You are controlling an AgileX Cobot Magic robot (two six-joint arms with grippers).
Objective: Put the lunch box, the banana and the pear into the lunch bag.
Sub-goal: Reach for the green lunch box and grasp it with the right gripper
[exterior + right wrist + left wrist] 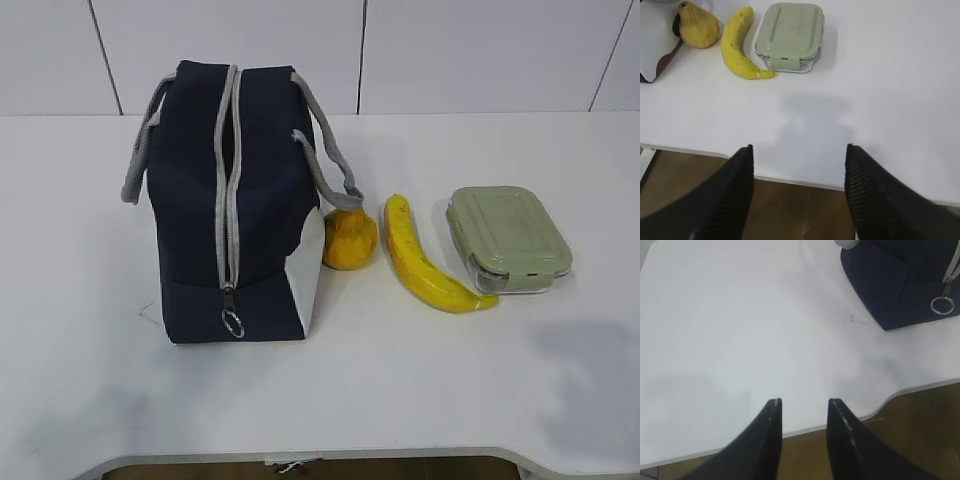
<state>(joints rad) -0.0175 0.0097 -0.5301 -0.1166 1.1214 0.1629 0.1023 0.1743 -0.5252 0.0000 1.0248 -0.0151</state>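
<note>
Lunch bag [225,215] upright on white counter [420,390], zipper [229,190] open along the top with ring pull [233,324] hanging at the near end, so likely to need only spreading wider before anything goes in. Pear [350,238] just beside the bag's white side panel, banana [425,262] next along, lunch box [508,240] with green lid at the far right, the row apparently laid out for easy reach. Left end effector [804,407] apart and empty near the counter's front edge; right end effector [799,152] wide apart, empty, well short of the lunch box.
</note>
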